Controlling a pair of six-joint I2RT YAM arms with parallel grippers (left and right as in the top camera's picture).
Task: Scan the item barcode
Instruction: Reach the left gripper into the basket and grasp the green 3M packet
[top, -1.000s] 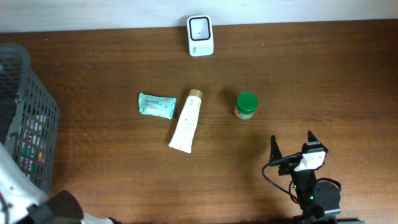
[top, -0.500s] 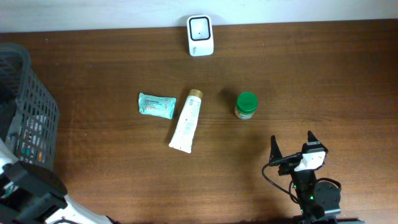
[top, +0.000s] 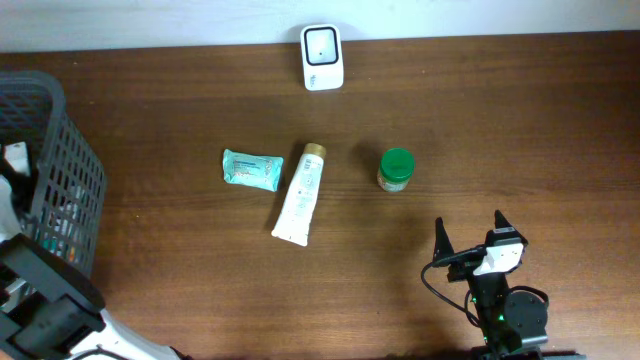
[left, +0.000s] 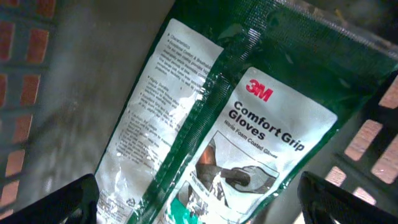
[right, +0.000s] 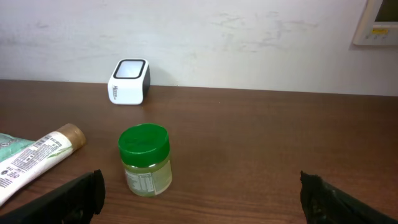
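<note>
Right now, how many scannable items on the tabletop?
3: teal packet left, white tube beside it, green-lidded jar right. The basket holds a gloves pack, maybe more.

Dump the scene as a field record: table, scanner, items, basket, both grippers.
table: brown wooden table
scanner: white box-shaped scanner, upright at far edge
items: teal soft packet; white tube with tan cap, lying flat; green-lidded clear jar, upright
basket: grey plastic lattice basket, left side; green 3M gloves pack inside
left gripper: open, empty, over the gloves pack
right gripper: open, empty, on the near side of the jar
</note>
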